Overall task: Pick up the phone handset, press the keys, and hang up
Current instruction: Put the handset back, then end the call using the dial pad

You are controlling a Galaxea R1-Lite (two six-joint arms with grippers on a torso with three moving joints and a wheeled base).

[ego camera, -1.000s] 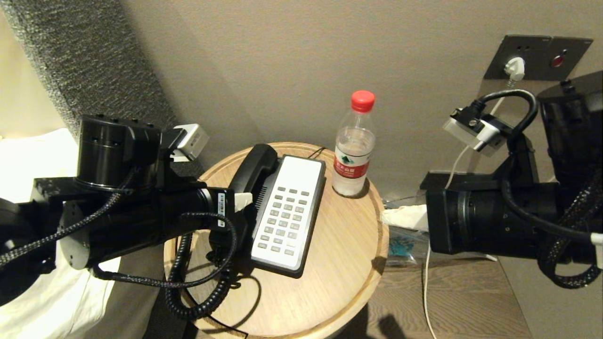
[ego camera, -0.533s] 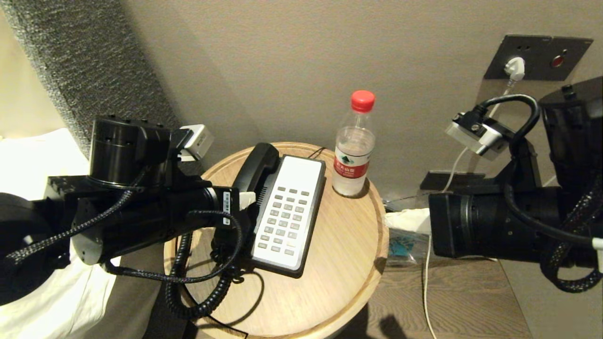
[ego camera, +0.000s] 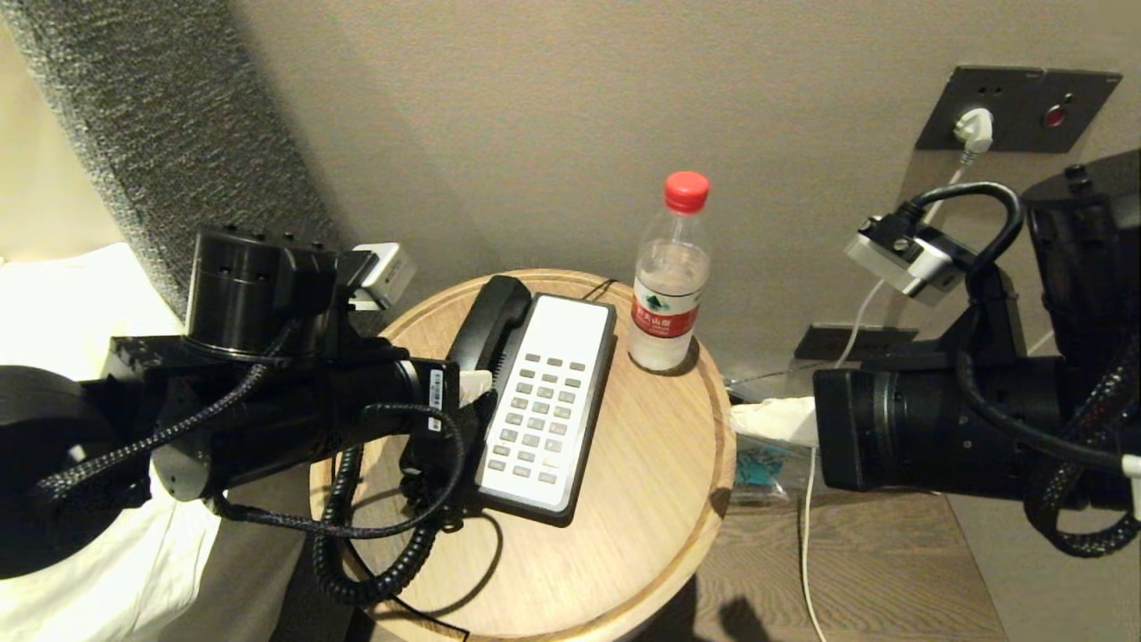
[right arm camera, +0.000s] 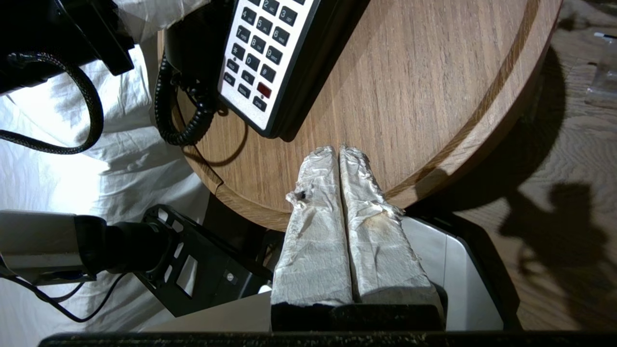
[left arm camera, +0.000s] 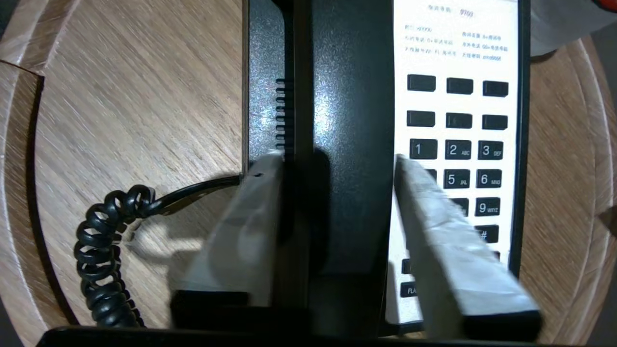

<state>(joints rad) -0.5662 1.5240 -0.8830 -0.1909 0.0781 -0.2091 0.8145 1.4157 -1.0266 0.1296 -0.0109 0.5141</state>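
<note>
At the far left of the head view we see white bedding [ego camera: 53, 303] and a grey textured headboard [ego camera: 151, 116], with our left arm reaching across them toward a round wooden table [ego camera: 642, 499]. Our left gripper [left arm camera: 337, 166] sits low over the left side of the phone base [ego camera: 545, 406] with its padded fingers [left arm camera: 246, 226] spread – one on each side of the phone handset [ego camera: 488, 321], the left one close against its edge and the right one just clear of it, over the keypad. The phone handset lies in its cradle along the left side of the phone base, its rounded upper end pointing toward the wall. A black coiled cord [ego camera: 357, 553] loops from the lower end of the phone off the near-left edge of the table. The phone base has a white face with rows of dark keys and lies at a slight angle on the table. Just beyond its upper right corner stands a clear water bottle [ego camera: 670, 285] with a red cap and red label, upright and apart from the phone. Further right, a wall socket plate [ego camera: 1016, 107] holds a white plug whose cable hangs down to the wooden floor [ego camera: 874, 571]. At the far right our right arm hangs beside the table, and our right gripper [right arm camera: 340, 152] hovers just beyond the right rim of the table with its wrapped fingers pressed together – holding nothing.
</note>
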